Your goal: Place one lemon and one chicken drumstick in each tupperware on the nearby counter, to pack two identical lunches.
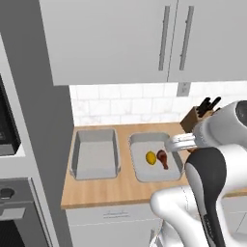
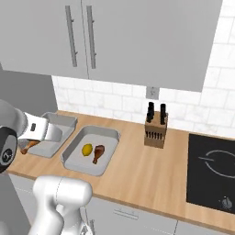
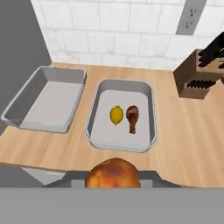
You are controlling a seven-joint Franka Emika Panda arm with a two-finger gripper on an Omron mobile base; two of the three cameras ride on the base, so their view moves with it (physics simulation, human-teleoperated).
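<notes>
Two grey tupperware stand side by side on the wooden counter [image 3: 188,140]. The left tupperware [image 1: 95,159] [image 2: 59,126] [image 3: 48,105] is empty. In the right tupperware [image 1: 144,176] [image 2: 75,163] [image 3: 105,133] lie a lemon [image 1: 151,157] [image 2: 87,149] [image 3: 116,115] and a chicken drumstick [image 1: 163,158] [image 2: 98,153] [image 3: 132,117]. My gripper [image 3: 113,180] is shut on a second chicken drumstick [image 3: 113,173] [image 2: 27,146]. It hangs above the counter's front edge, in front of the two containers.
A brown knife block [image 1: 195,118] [image 2: 155,128] [image 3: 199,74] stands at the back, right of the containers. A black cooktop [image 2: 213,170] lies further right. A tall oven column [image 1: 14,193] closes the left end, and wall cabinets [image 1: 144,38] hang overhead.
</notes>
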